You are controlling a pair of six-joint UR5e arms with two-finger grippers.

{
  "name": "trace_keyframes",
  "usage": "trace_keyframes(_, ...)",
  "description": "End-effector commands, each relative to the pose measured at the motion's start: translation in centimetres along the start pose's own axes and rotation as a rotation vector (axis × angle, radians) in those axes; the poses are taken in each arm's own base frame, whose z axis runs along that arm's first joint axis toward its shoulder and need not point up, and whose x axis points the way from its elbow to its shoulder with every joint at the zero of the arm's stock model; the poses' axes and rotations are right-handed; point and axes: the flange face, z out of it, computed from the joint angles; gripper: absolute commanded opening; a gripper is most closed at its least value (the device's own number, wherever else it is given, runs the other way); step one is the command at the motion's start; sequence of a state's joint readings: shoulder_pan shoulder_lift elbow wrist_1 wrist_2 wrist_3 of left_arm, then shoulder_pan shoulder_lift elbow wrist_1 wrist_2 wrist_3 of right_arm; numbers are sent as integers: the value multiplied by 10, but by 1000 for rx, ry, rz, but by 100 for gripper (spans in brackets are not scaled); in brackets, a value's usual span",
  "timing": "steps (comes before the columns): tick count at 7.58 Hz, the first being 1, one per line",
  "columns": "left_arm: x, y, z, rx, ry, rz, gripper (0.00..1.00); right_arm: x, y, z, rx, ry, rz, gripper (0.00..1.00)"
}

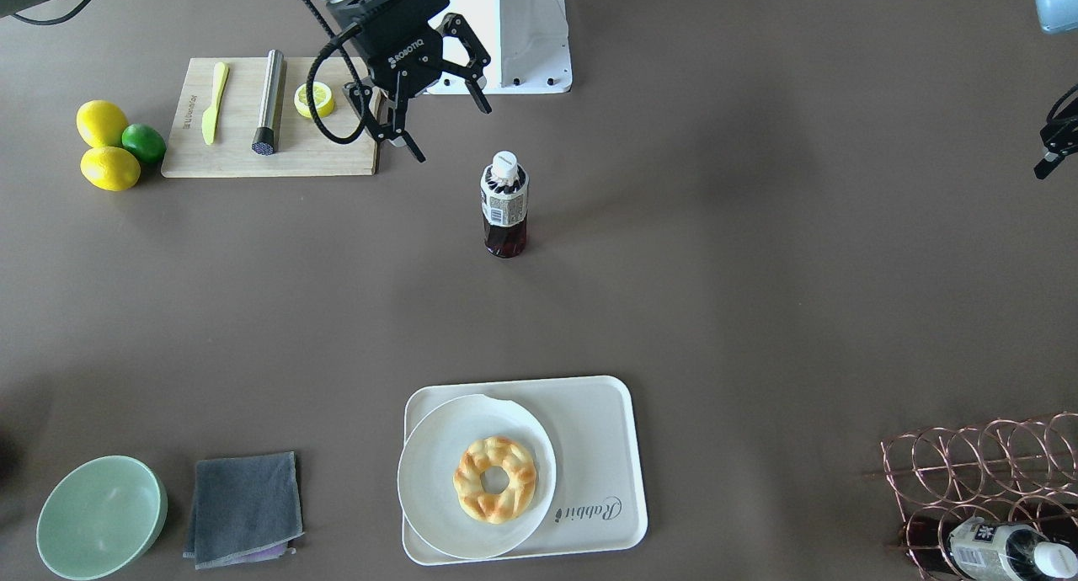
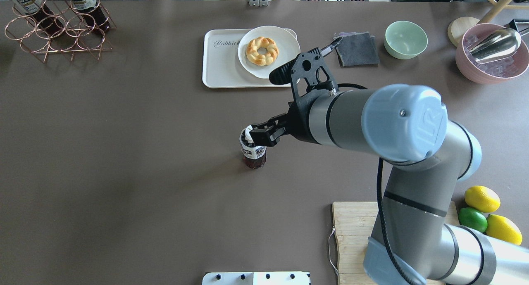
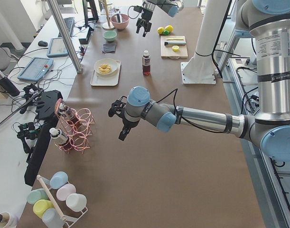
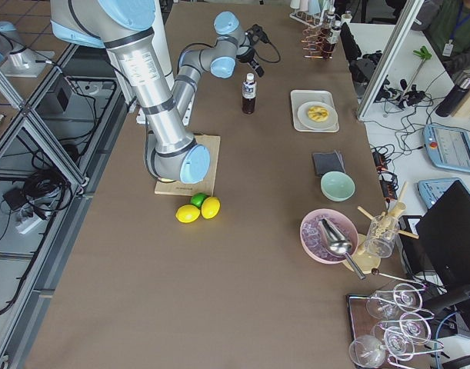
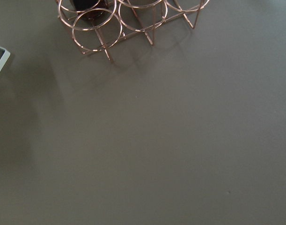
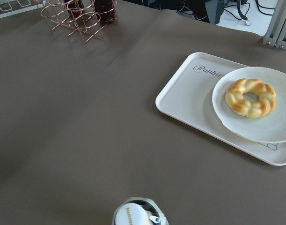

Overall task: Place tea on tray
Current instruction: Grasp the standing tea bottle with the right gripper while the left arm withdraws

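Note:
The tea bottle [image 1: 504, 204] stands upright on the bare table near the middle, with a white cap, a white-and-blue label and dark reddish liquid. My right gripper [image 1: 452, 132] is open and empty, raised above the table on the robot's side of the bottle, apart from it. In the overhead view the right gripper [image 2: 262, 135] overlaps the bottle [image 2: 254, 159]. The bottle's cap [image 6: 138, 216] shows at the bottom of the right wrist view. The cream tray [image 1: 606, 446] lies at the far side with a round plate [image 1: 438, 455] and a doughnut [image 1: 495, 478] on it. My left gripper [image 1: 1054, 143] is open, raised above the table.
A copper wire rack [image 1: 985, 471] holds look-alike bottles [image 1: 1002, 549]. A wooden cutting board [image 1: 244, 156] carries a knife, a metal cylinder and a lemon slice. Lemons and a lime [image 1: 145, 143] lie beside it. A green bowl [image 1: 101, 518] and grey cloth [image 1: 244, 505] sit near the tray.

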State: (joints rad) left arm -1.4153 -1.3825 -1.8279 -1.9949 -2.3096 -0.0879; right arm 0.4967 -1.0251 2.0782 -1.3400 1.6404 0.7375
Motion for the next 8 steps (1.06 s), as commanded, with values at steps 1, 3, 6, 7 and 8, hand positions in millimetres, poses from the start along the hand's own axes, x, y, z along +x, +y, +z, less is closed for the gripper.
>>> trace_keyframes(1, -65, 47, 21, -64, -37, -87, 100, -59, 42, 16, 81, 67, -37, 100)
trace_keyframes(3, -80, 65, 21, -60, -47, -114, 100, -56, 49, 39, 110, 160, -53, 100)
trace_keyframes(6, -82, 67, 19, -57, -47, -119, 100, -57, 50, 61, 114, 202, -24, 100)
trace_keyframes(7, -81, 67, 19, -57, -44, -119, 100, -67, 43, 68, 120, 197, 6, 100)
trace_keyframes(8, -82, 67, 19, -55, -43, -120, 100, -69, 43, 70, 117, 195, 11, 99)
